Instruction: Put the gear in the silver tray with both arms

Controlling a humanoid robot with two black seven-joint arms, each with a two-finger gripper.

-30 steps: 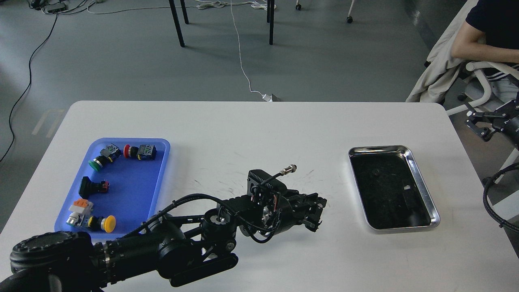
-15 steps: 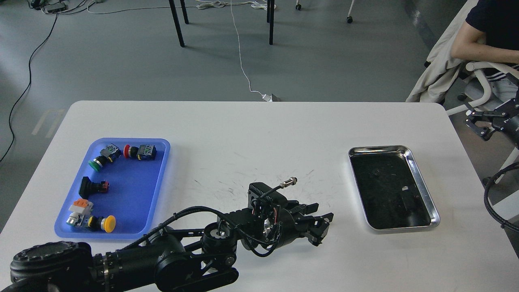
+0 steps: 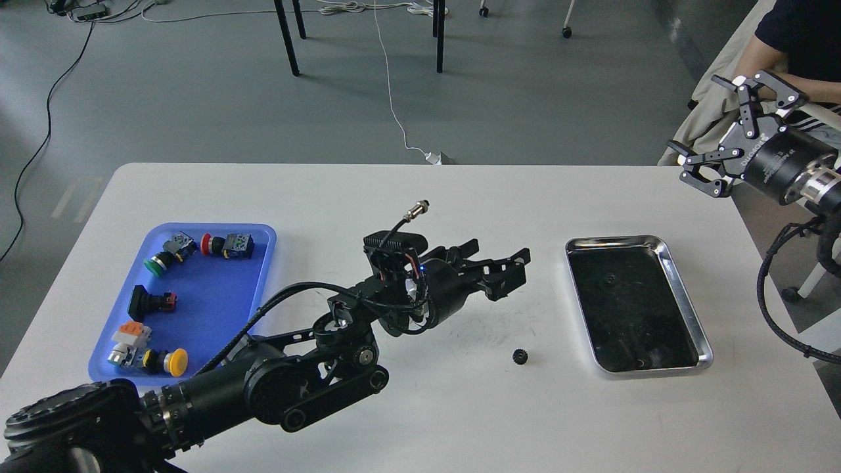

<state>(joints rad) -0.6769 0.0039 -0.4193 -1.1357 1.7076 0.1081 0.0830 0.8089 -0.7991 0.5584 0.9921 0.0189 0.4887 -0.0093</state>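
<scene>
A small black gear (image 3: 520, 356) lies on the white table (image 3: 420, 197), left of the silver tray (image 3: 684, 292). The tray is a shiny steel rectangle with a dark mirror-like bottom and holds nothing that I can make out. My left gripper (image 3: 502, 263) is open and empty, raised above the table and up-left of the gear. My right gripper (image 3: 726, 125) is open and empty, high at the right edge, beyond the table's far right corner and above the tray's far side.
A blue plastic tray (image 3: 217, 315) at the left holds several push-button switches. A seated person (image 3: 788, 52) and a chair are at the far right, just behind my right gripper. Table legs and cables are on the floor beyond the table.
My left gripper has let go of the gear, opened, and risen up and back, leaving the gear on the table. My right gripper has swung up and in from the right edge.
</scene>
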